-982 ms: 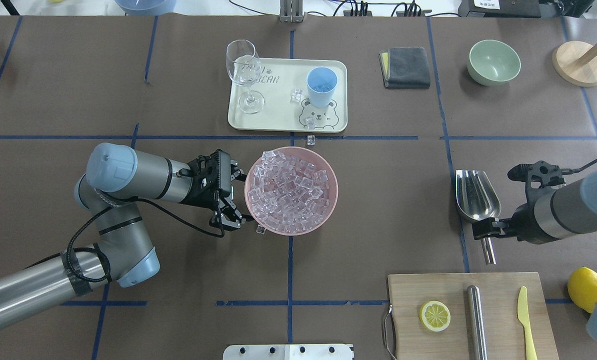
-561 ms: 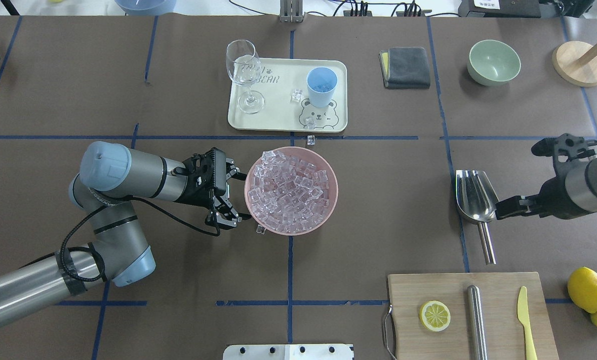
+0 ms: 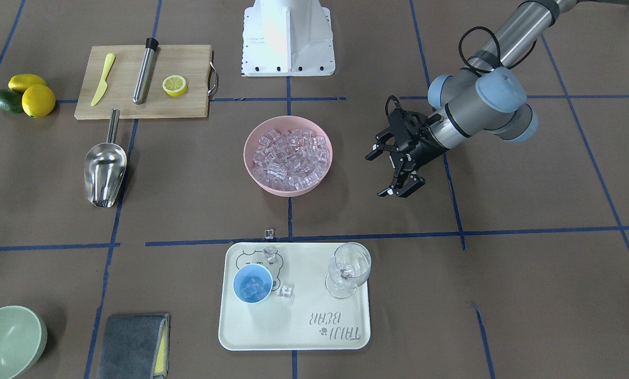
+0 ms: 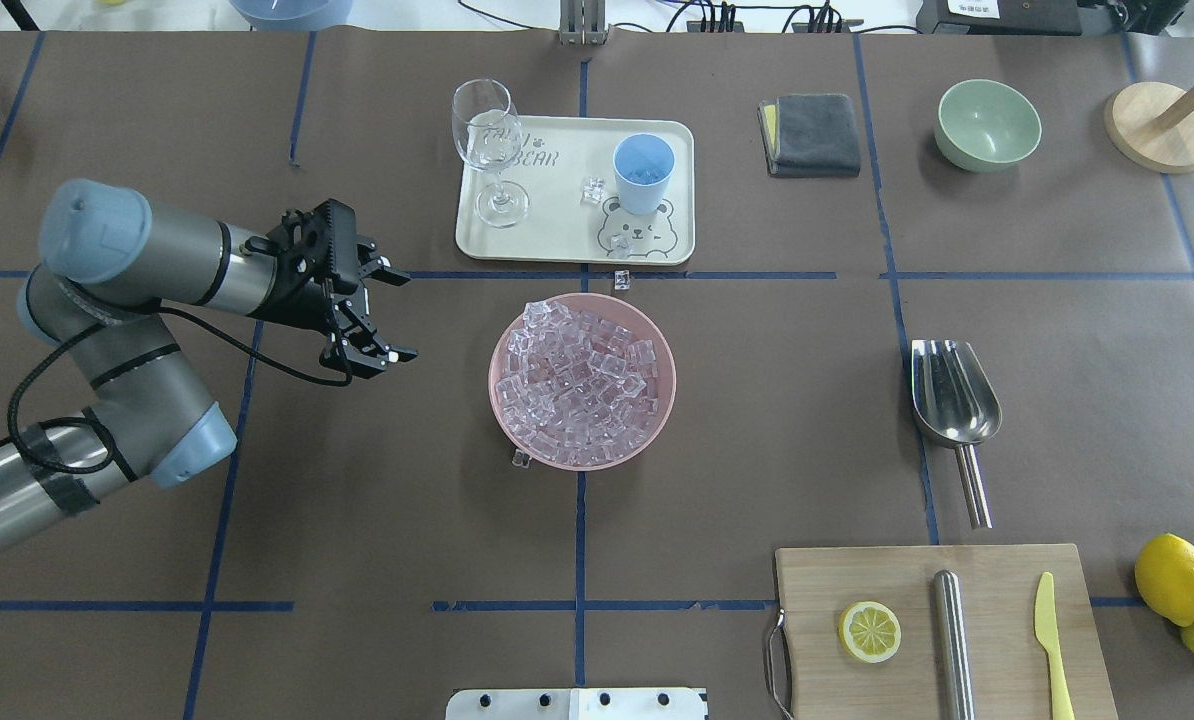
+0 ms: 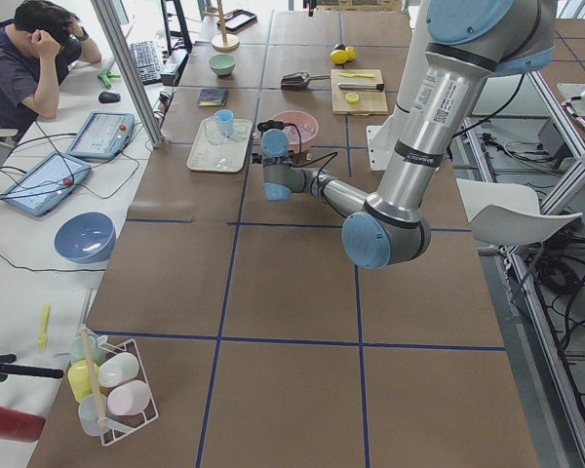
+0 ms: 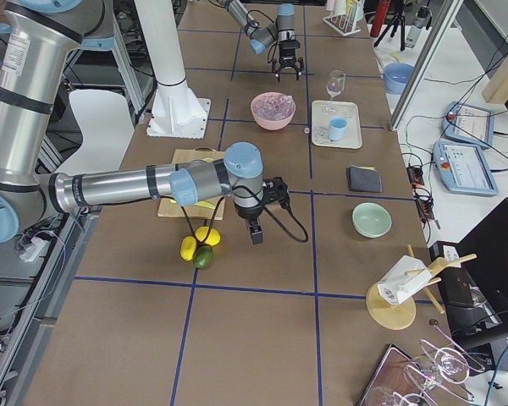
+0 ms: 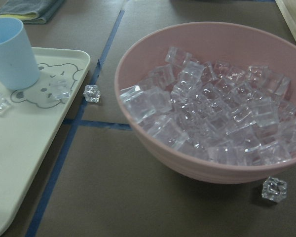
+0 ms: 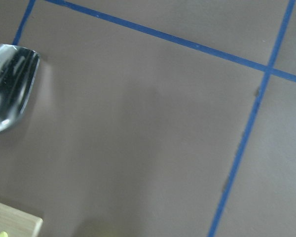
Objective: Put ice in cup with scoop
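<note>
Much ice (image 4: 582, 385) in pink bowl (image 4: 670, 392), left claw (image 4: 407, 314) splayed, well apart, right claw (image 6: 256, 237) open too

The tabletop (image 4: 757, 420) is covered in matt brown paper crossed by blue tape (image 4: 737, 275). The pink bowl (image 7: 197, 165) looks like smooth plastic with a dull sheen. The ice (image 7: 212, 128) inside the bowl is clear and glassy. To the bowl's right in the overhead view, the scoop (image 4: 952, 395) is mirror-bright polished steel. Beyond the bowl, the cup (image 4: 643, 175) is matt light-blue plastic, standing on a smooth cream tray (image 4: 557, 215) with a clear wine glass (image 4: 484, 125). Right of the bowl and nearer the robot, the cutting board (image 4: 997, 600) is bare pale wood.
</note>
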Action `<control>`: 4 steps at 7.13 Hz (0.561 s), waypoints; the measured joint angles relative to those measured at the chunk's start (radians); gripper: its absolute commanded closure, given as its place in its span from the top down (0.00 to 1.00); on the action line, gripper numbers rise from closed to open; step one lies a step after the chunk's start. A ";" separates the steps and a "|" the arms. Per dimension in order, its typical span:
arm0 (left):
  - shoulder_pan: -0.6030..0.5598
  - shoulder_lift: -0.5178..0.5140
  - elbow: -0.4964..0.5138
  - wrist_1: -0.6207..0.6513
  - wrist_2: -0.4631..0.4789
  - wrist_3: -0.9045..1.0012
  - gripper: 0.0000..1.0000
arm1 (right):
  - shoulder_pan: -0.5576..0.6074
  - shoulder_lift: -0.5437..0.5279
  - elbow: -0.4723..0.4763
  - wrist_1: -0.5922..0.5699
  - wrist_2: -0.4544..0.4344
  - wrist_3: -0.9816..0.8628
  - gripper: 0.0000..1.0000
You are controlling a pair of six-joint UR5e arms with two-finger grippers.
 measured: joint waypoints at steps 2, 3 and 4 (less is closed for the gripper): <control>-0.101 0.018 -0.037 0.138 -0.019 0.028 1.00 | 0.144 -0.048 -0.012 -0.117 -0.002 -0.137 1.00; -0.163 0.026 -0.059 0.235 -0.021 0.106 1.00 | 0.166 -0.036 -0.013 -0.180 -0.029 -0.137 1.00; -0.235 0.039 -0.082 0.362 -0.021 0.215 1.00 | 0.173 -0.016 -0.014 -0.216 -0.050 -0.106 1.00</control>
